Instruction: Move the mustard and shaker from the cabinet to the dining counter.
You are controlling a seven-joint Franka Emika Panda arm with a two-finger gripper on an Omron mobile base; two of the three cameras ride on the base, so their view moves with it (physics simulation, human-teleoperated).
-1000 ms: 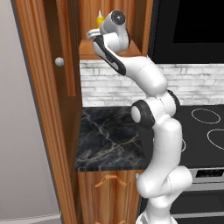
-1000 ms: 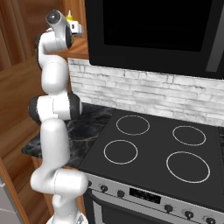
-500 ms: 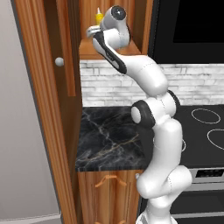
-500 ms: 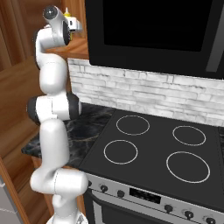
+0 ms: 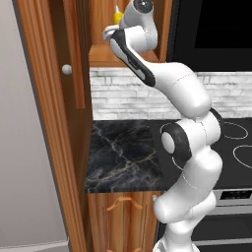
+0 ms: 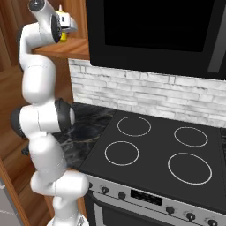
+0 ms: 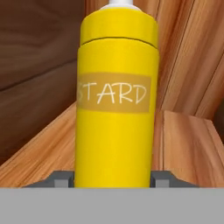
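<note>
Even, soft rendered light, no glare anywhere. Cabinet [image 7: 39,78] interior goes dim at nine o'clock, the mustard [image 7: 114,100] bright yet slightly blurred up close.

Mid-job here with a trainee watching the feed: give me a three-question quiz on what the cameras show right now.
1. True or false: the mustard stands upright on the wooden cabinet shelf.
2. Multiple choice: in the hand view, where do the gripper finger tips sit relative to the bottle? A) both on one side; B) one on each side of its base; C) above its nozzle.
3. Fill in: below the cabinet, the short marble counter lies beside a black ____ with four white rings.

Key:
1. False.
2. B. The tips press on the bottle.
3. Stove.
</note>
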